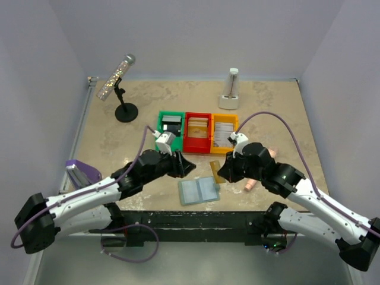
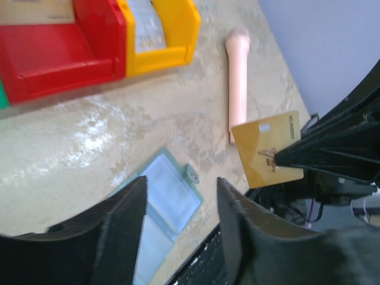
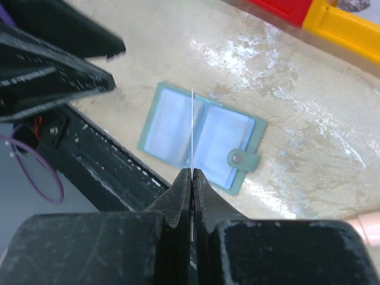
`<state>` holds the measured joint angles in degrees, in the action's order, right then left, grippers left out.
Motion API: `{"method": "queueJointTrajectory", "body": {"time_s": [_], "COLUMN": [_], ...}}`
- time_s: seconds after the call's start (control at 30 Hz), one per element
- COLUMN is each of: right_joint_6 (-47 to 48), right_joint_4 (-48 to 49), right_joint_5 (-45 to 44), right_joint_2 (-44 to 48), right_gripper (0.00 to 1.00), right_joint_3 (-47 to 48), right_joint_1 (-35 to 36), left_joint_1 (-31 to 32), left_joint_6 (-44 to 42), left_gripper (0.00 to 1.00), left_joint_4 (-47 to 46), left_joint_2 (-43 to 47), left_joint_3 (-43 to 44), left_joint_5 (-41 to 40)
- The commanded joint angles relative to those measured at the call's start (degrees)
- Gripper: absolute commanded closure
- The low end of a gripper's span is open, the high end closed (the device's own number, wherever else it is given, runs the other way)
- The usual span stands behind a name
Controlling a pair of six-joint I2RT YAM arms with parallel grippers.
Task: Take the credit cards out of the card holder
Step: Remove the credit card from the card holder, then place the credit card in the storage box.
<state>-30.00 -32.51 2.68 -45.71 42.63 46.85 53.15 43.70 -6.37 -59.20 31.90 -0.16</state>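
R tool clamps tan card; L tool jaws apart, empty.
Card holder lies open, unpinned, nr table front edge; grip is at card's edge only, so it may pivot & drop.

I'm seeing bright, even overhead light — glare is washing the tabletop in both wrist views. Left wrist is blurring; tan card and red bin are reading soft.
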Motion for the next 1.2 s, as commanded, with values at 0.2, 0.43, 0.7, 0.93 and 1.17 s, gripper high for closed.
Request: {"method": "queueJointTrajectory", "body": {"time_s": [0.2, 0.43, 0.7, 0.93, 1.17], "right_joint_6": [19.18, 19.54, 19.28, 19.8, 19.8], "right_joint_4": [-10.89, -10.12, -9.24, -9.41, -9.32], "right_joint_5": [27.62, 34.32, 35.38, 35.2, 35.03], "right_joint_2": [-4.47, -4.3, -6.93, -8.16, -8.43], "right_gripper": [1.0, 1.0, 1.0, 1.0, 1.0], "right_joint_3": [10.18, 10.89, 12.39, 13.09, 13.35], "right_joint_1": [-0.09, 0.0, 0.96, 1.05, 0.96], "left_joint_1": [-7.09, -6.83, -3.84, -2.17, -1.99], "left_joint_6": [-5.64, -3.9, -3.35, -4.06, -3.89], "left_gripper": [0.34, 0.34, 0.36, 0.49, 0.69], "left_joint_4": [-11.81, -21.65, -24.31, -22.63, -22.37], "left_joint_2": [11.22, 3.67, -0.21, -2.32, -3.64], "left_joint_3": [-5.36, -2.55, -0.79, 0.36, 0.0], "left_joint_5": [21.48, 41.01, 43.76, 45.95, 47.71]}}
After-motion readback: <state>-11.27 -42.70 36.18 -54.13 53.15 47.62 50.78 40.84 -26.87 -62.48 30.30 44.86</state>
